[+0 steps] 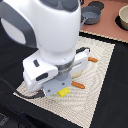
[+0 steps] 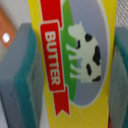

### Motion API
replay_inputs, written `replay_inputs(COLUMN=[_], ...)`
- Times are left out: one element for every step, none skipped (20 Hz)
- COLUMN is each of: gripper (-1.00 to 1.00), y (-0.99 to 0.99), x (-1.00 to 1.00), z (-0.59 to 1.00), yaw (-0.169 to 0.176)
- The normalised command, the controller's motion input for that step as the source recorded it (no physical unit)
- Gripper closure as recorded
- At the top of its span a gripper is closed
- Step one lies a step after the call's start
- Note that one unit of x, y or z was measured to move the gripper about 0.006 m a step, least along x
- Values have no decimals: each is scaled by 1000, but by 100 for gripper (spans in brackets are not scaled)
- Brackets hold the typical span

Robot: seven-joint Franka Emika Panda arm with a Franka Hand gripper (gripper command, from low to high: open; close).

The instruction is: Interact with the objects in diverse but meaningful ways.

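Yellow packet: the butter packet (image 2: 75,60) fills the wrist view, its red "BUTTER" banner and cow picture facing the camera; in the exterior view only a yellow end (image 1: 62,93) shows under the arm, at about 6 o'clock of the wrist.
Claw: the gripper (image 2: 75,67) has a grey, teal-edged pad (image 2: 22,75) on one long side of the packet and another pad (image 2: 121,60) on the other. The pads look pressed to the packet's edges, so I judge it closed on the packet at the packet's own width, though true contact is hard to confirm from this close.
Surface: a pale woven mat (image 1: 100,65) lies on the dark table; whether the packet rests on it or is just lifted, I cannot tell.
Neighbours: orange-brown pieces lie on the mat, one (image 1: 78,85) at about 3 o'clock of the packet's yellow end, another (image 1: 92,59) further off at 1 o'clock. A grey pot (image 1: 92,16) and a pale bowl (image 1: 123,19) stand well apart beyond the mat, toward 1 o'clock.
Doing the step well: keep the squeeze even across the long sides, lower straight down so the packet does not tilt or slip, and steer away from the nearby orange piece.
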Motion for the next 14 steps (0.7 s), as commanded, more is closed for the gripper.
replay_inputs(gripper=[100, 100, -100, -100, -100, -100, -100, -100, -100, -100, -100, -100, -100, -100], y=[-143, -71, 0, 0, 0, 0, -9, 0, 0, 0, 0, 0, 0, 31], x=[163, 251, 351, 331, 234, 20, 0, -37, -26, -37, -60, -86, -151, -154], z=[-303, -191, -31, 0, 0, 0, 0, 200, 417, 534, 651, 814, 963, 1000], yaw=[0, 0, 0, 0, 0, 0, 0, 0, 0, 0, 0, 0, 0, 0])
